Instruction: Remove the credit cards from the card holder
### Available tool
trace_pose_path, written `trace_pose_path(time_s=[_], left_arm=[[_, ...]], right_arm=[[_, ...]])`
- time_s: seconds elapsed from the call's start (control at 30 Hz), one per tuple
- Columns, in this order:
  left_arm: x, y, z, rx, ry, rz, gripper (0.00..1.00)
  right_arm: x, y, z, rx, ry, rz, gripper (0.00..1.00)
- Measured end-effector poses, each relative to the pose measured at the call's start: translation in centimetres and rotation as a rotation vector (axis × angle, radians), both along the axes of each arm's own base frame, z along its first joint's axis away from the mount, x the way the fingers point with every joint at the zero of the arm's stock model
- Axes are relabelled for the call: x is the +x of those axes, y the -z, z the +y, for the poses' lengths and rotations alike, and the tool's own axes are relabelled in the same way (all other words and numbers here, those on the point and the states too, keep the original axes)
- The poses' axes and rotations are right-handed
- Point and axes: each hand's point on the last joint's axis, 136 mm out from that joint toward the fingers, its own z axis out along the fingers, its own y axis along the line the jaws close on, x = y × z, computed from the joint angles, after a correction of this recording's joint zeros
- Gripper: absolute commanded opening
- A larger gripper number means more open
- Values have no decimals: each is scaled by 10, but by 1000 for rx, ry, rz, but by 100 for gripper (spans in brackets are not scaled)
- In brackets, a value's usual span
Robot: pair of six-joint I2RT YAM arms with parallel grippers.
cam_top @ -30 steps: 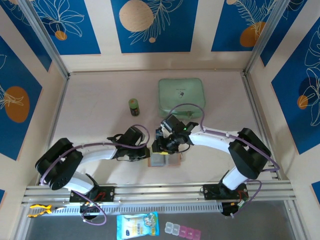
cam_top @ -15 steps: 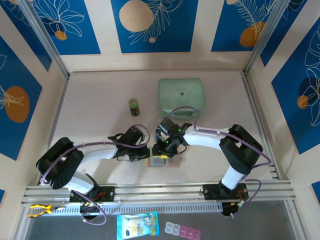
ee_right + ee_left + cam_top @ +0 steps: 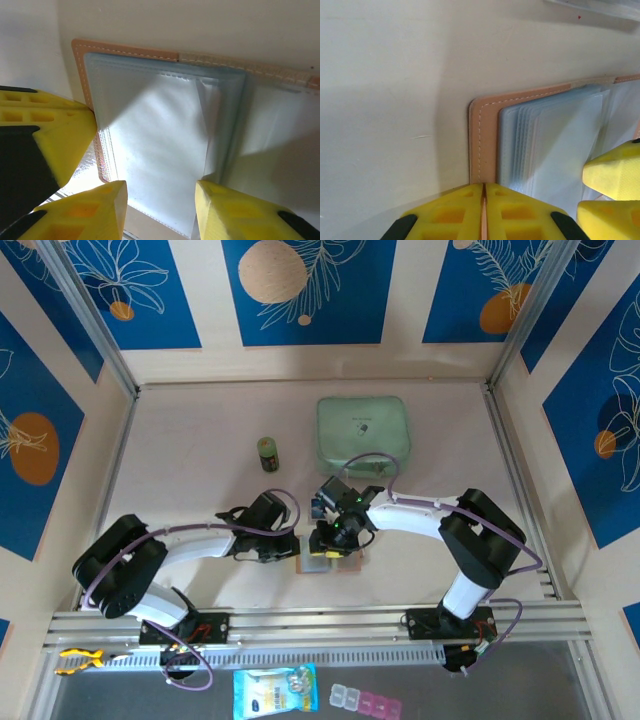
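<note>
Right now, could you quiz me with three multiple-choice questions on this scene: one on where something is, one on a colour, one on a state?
1. Where is the green case relative to the holder?
A) beyond it, toward the far edge of the table
B) in front of it, at the near edge
C) on top of it
2. The holder's cover is:
A) black
B) tan
C) red
3. The holder lies:
A) shut
B) open
C) rolled up
Answers:
1 A, the top view shows the case farther back than the holder.
2 B, its stitched edge is tan.
3 B, its clear pockets are laid bare.
</note>
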Motion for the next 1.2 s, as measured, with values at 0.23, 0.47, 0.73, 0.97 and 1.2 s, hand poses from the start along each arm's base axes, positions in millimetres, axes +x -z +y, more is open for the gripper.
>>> trace_pose_path(time_s=[0.23, 0.47, 0.73, 0.97, 1.2], left_arm=[[-1, 0, 0, 9, 6, 5, 10], [0, -1, 1, 20, 5, 11, 10], [1, -10, 0, 7, 3, -7, 13], [9, -38, -11, -65, 10, -64, 12], [6, -39, -18, -85, 31, -46, 10]], right_arm=[[2, 2, -6, -8, 12, 3, 37], [1, 3, -12, -9, 24, 4, 36], [0, 8, -17, -8, 34, 9, 34], [0, 10, -18, 4, 38, 12, 34], [0, 8, -20, 18, 44, 9, 33]])
